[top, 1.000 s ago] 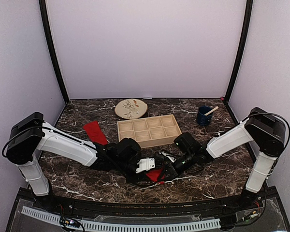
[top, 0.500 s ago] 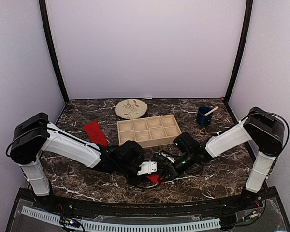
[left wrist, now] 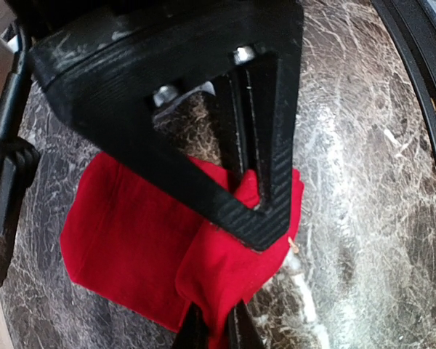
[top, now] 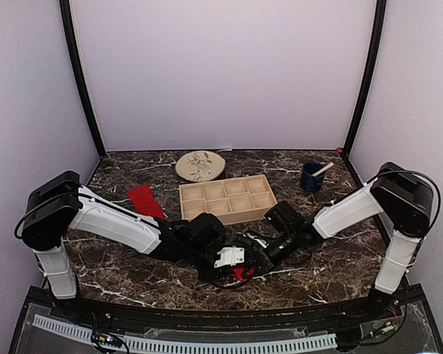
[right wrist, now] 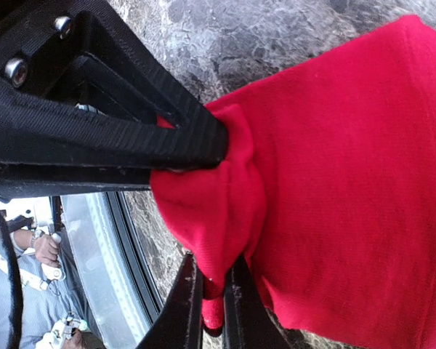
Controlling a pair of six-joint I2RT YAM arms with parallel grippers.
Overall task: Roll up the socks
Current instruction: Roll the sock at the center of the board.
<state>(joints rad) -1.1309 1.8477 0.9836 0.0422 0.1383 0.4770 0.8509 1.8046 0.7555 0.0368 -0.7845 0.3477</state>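
One red sock (top: 241,273) lies near the table's front middle, mostly hidden under both grippers. In the left wrist view this sock (left wrist: 131,247) is partly folded, and my left gripper (left wrist: 216,329) is shut on a bunched fold of it. The right wrist view shows the same sock (right wrist: 334,182), with my right gripper (right wrist: 212,298) shut on another pinched fold. From above, the left gripper (top: 235,264) and the right gripper (top: 252,259) meet tip to tip over the sock. A second red sock (top: 145,200) lies flat at the left, apart from both arms.
A wooden compartment tray (top: 229,214) stands just behind the grippers. A patterned plate (top: 200,165) sits behind it, and a blue cup (top: 311,177) with a stick in it at the back right. The black front rail (top: 207,313) runs close to the sock.
My left gripper has hardly moved, but its jaws have closed on a fold of the sock. The right gripper has kept its grip and hardly moved.
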